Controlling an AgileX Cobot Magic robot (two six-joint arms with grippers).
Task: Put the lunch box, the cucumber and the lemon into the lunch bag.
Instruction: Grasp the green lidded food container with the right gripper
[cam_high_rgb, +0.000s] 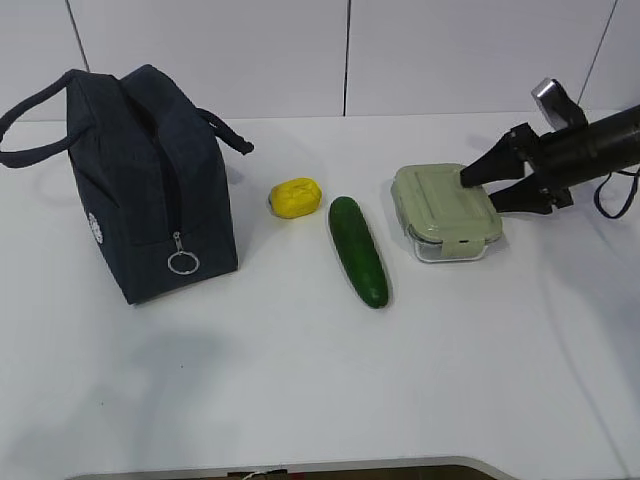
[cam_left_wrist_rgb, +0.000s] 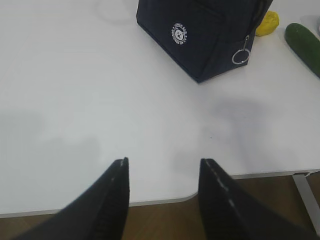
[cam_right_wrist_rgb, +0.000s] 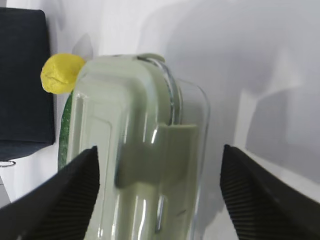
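The lunch box (cam_high_rgb: 432, 205), clear glass with a sage-green lid, lies at the right of the table. My right gripper (cam_high_rgb: 478, 193) stands open astride its right end. In the right wrist view the lunch box (cam_right_wrist_rgb: 130, 125) fills the space between the right gripper's (cam_right_wrist_rgb: 160, 148) spread fingers, which are not closed on it. The cucumber (cam_high_rgb: 357, 250) and the yellow lemon (cam_high_rgb: 295, 197) lie mid-table. The navy lunch bag (cam_high_rgb: 150, 180) stands at the left, its top looking closed. My left gripper (cam_left_wrist_rgb: 164, 161) is open and empty above the table's front edge, short of the lunch bag (cam_left_wrist_rgb: 205, 35).
A metal ring pull (cam_high_rgb: 182, 263) hangs low on the bag's near end. The bag's loop handles (cam_high_rgb: 30, 120) stick out to the left and right. The white table (cam_high_rgb: 300, 380) ends at a rounded front edge (cam_left_wrist_rgb: 185, 199). A white wall stands behind.
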